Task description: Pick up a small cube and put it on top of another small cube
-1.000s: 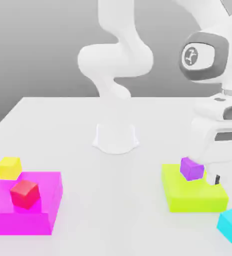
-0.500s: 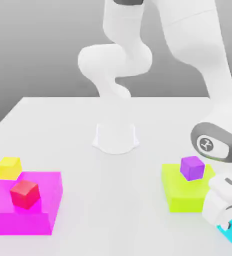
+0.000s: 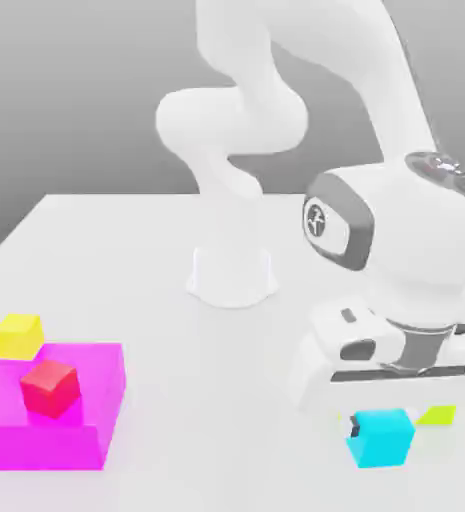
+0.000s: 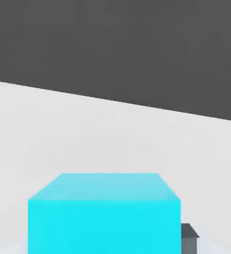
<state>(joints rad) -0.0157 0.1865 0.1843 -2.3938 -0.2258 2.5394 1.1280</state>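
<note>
We have the plain, smooth-faced cyan cube [image 3: 380, 445] at the exterior view's lower right, held by the white two-finger gripper [image 3: 383, 426]. The jaws are closed on opposite sides of it, and in the hand view the cube sits between them, a dark finger pad [image 4: 189, 243] against one side. So we judge the picking half in hand, with the grip made and the carry next or just begun; we cannot tell for certain how far the cube is above the pale, plain table [image 3: 226, 420].

Behind the cube, a sliver of a flat yellow-green block [image 3: 437, 415] shows below the hand. At the exterior view's lower left, a small red cube [image 3: 50, 388] rests tilted-looking on a flat magenta block [image 3: 41, 445], with a small yellow cube [image 3: 19, 337] by that block's far edge. The task does not say which small cube is the base, so we leave that choice open.

Next we would keep the grip firm, raise the cube enough to pass over any block, centre it above the chosen cube, then lower it flat and let go gently. An off-centre release could tip it off.
</note>
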